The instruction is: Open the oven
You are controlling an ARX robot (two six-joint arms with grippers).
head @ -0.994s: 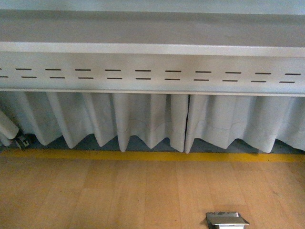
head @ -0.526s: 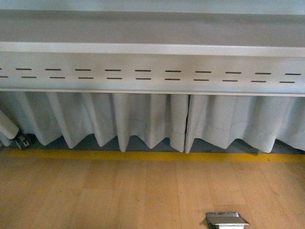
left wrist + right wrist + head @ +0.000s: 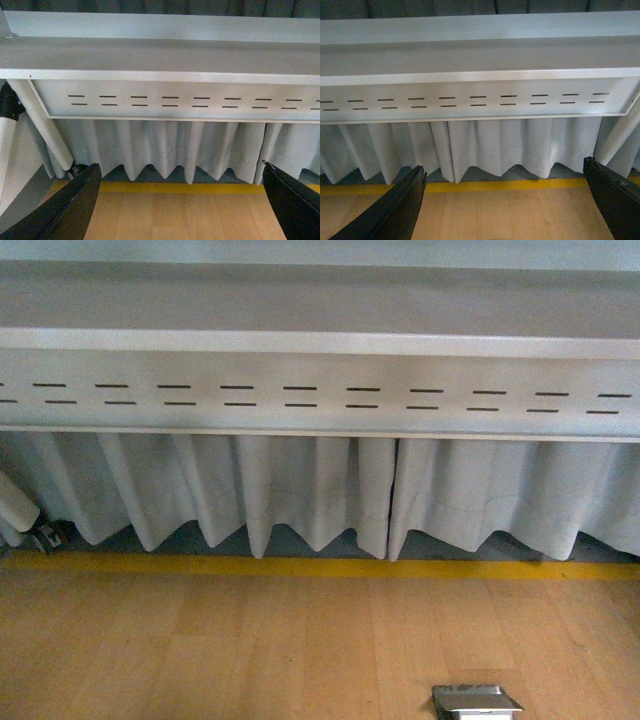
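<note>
The oven is out of view in every frame. My left gripper [image 3: 182, 210] is open and empty, its two black fingers spread wide over the wooden floor in the left wrist view. My right gripper [image 3: 505, 207] is open and empty too, its black fingers spread wide over the wooden floor in the right wrist view. Neither arm shows in the front view.
A grey metal table frame with slotted holes [image 3: 320, 390] spans the front view, also in the left wrist view [image 3: 170, 100] and right wrist view [image 3: 470, 100]. White pleated cloth [image 3: 320, 490] hangs beneath. A yellow floor line [image 3: 320, 567] and a metal floor socket [image 3: 475, 702] lie below.
</note>
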